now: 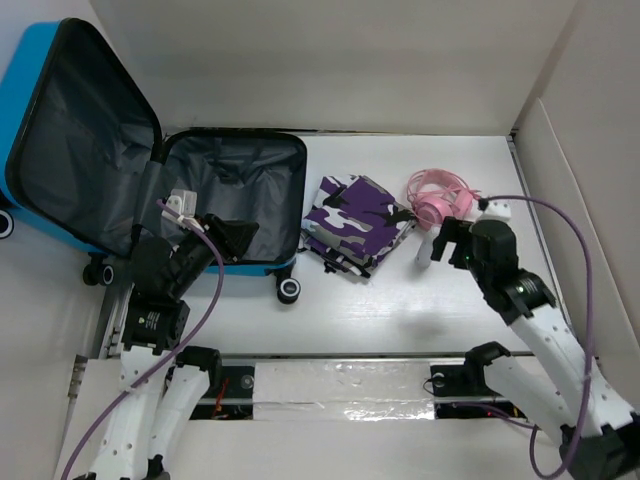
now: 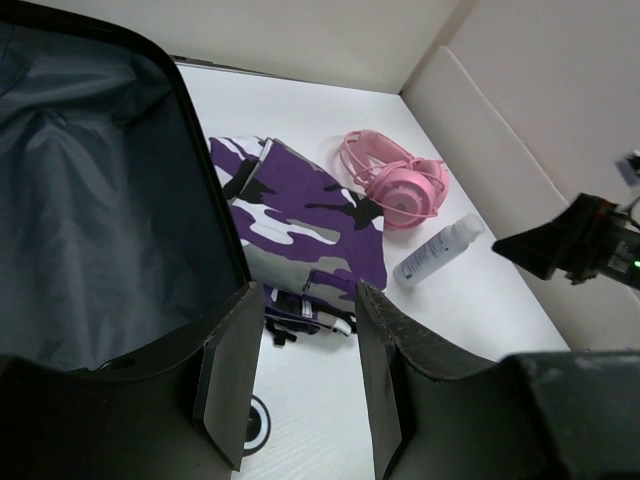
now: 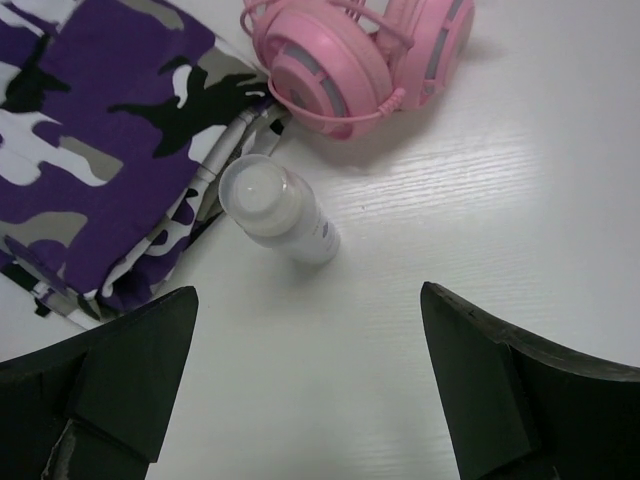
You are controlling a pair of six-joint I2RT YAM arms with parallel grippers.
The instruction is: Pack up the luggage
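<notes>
Bottle (image 3: 280, 212) outside luggage (image 1: 250, 180) bears seemingly illegible print.

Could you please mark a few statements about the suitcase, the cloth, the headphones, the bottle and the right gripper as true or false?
1. The bright blue hard-shell suitcase with dark grey lining lies open. True.
2. The folded purple-and-white camouflage cloth is inside the suitcase. False: it lies on the white table, beside the suitcase.
3. The right gripper is shut on the small clear plastic bottle. False: its jaws are open above the bottle and hold nothing.
4. The pink headphones lie on the table, with the cloth between them and the suitcase. True.
5. The bottle stands upright. False: it lies on its side.
</notes>
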